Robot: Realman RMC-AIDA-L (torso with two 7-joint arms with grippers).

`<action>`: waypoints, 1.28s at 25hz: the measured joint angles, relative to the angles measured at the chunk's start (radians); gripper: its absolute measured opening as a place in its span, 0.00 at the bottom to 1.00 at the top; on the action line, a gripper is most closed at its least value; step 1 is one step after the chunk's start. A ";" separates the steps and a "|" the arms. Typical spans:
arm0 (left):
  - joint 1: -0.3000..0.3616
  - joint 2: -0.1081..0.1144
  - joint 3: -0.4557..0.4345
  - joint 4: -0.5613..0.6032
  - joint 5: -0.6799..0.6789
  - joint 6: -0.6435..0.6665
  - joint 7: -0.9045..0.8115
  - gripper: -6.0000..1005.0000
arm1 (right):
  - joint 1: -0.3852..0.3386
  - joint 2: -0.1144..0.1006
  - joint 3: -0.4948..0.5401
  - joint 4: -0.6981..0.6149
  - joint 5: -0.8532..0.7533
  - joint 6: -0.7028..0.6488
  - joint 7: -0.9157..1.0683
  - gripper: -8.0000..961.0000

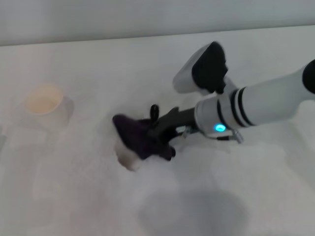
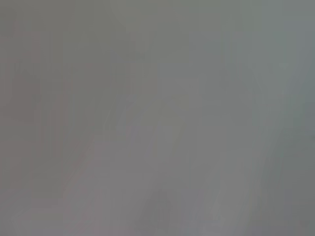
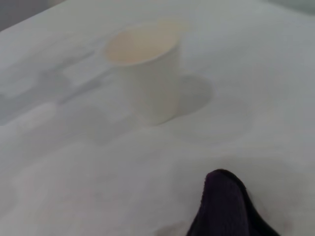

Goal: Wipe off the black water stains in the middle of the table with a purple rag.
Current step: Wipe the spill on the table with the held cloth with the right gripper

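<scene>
Right claw point(image 1: 156, 129): reaching in from the right, low over the middle of the counter point(image 1: 74, 196), black fingers closed on the rag.
Rag point(image 1: 140, 136): dark purple, bunched in the claw, pressed down on the counter; a corner of it also in the right wrist view point(image 3: 225, 204).
Black stain: partly visible, sticking out from under the rag.
Cup point(image 1: 47, 105): white paper, upright, well apart from the rag toward the left.
Left claw: not in view; left wrist view only a grey blur.
</scene>
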 joint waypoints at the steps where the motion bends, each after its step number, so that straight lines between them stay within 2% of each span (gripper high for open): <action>1: 0.000 0.000 0.000 0.000 -0.003 0.000 0.000 0.86 | -0.001 -0.002 0.020 0.001 -0.007 0.000 -0.001 0.11; 5: -0.001 0.000 0.000 0.000 -0.008 0.000 0.000 0.86 | -0.010 -0.005 0.108 0.007 -0.042 0.012 -0.007 0.11; 9: -0.003 0.000 0.000 0.000 -0.008 0.000 0.000 0.86 | -0.009 -0.004 0.130 0.009 -0.055 0.047 -0.008 0.11; 12: -0.006 0.000 0.000 0.000 -0.009 0.000 0.000 0.86 | 0.009 0.005 0.081 0.015 -0.040 0.077 -0.008 0.11; 14: -0.008 0.000 0.000 0.000 -0.009 0.000 0.000 0.86 | 0.026 0.009 0.013 0.017 -0.007 0.085 -0.003 0.11; 19: -0.013 0.000 0.000 0.000 -0.012 0.000 0.000 0.86 | 0.052 0.010 -0.113 0.013 0.087 0.087 -0.002 0.11; 26: -0.017 0.001 0.000 0.006 -0.022 0.000 0.000 0.86 | 0.066 0.011 -0.177 0.006 0.109 0.113 -0.010 0.11; 32: -0.017 0.001 0.000 0.010 -0.022 0.000 -0.003 0.86 | 0.077 0.011 -0.206 0.018 0.116 0.012 -0.024 0.11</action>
